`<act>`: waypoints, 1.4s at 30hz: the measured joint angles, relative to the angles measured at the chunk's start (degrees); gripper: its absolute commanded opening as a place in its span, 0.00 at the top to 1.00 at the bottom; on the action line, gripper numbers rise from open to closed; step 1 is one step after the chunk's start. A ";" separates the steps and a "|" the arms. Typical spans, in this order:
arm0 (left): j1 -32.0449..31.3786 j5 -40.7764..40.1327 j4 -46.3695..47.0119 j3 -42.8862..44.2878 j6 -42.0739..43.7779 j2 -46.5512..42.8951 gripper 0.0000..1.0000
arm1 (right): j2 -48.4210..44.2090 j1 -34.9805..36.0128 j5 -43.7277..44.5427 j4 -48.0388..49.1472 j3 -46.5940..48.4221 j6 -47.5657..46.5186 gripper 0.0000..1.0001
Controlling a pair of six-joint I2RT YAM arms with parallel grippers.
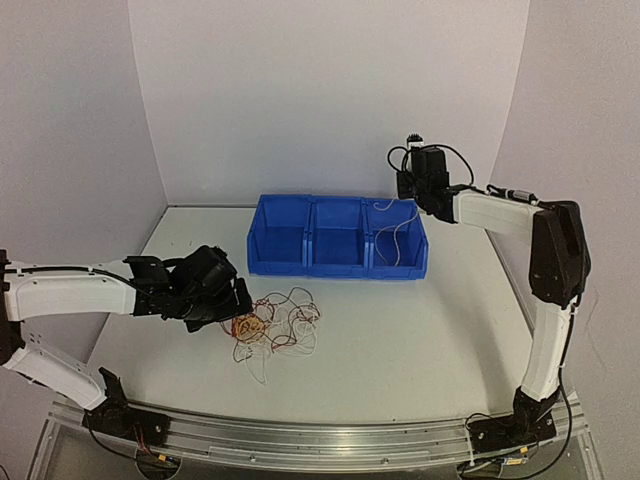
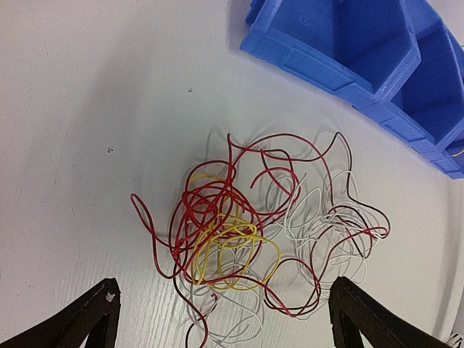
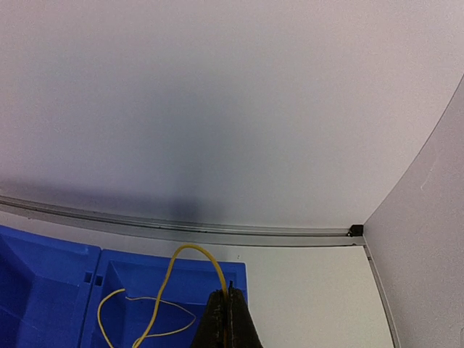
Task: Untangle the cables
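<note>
The cables (image 1: 275,325) lie in a loose tangle of red, yellow and white wires on the table in front of the blue bin (image 1: 338,262). In the left wrist view the tangle (image 2: 254,239) lies between and just beyond my fingers (image 2: 87,319). My left gripper (image 1: 235,305) is open and empty at the tangle's left edge, low over the table. My right gripper (image 1: 414,203) is shut on one yellow wire (image 3: 196,250) and holds it up over the bin's right compartment (image 3: 145,290). The wire's lower end (image 1: 398,232) hangs into that compartment.
The blue bin has three compartments side by side and stands at the middle back of the table. White walls close in the back and both sides. A metal rail (image 1: 300,440) runs along the near edge.
</note>
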 measured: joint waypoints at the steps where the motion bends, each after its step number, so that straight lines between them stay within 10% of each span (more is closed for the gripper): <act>1: 0.00 0.07 0.03 0.00 0.00 0.03 0.00 | 0.00 0.00 -0.01 -0.07 -0.04 0.16 1.00; 17: 0.00 1.47 0.32 -0.09 -1.02 0.16 0.00 | 9.69 0.00 -0.21 -2.70 2.22 1.68 1.00; 23: 0.00 1.52 0.33 -0.09 -1.09 0.16 0.00 | 10.82 0.00 -4.06 -6.28 3.78 3.17 0.71; 33: 0.00 1.77 0.57 -0.23 -1.09 0.11 0.00 | 6.84 0.00 -10.12 -11.65 2.22 6.30 0.51; 38: 0.00 1.96 1.04 -1.16 -1.08 -0.02 0.00 | 1.46 0.00 -13.15 -13.45 1.00 7.53 0.17; 42: 0.00 2.12 1.26 -1.82 -1.09 -0.17 0.00 | -4.57 0.03 -19.76 -16.66 -1.15 9.37 0.15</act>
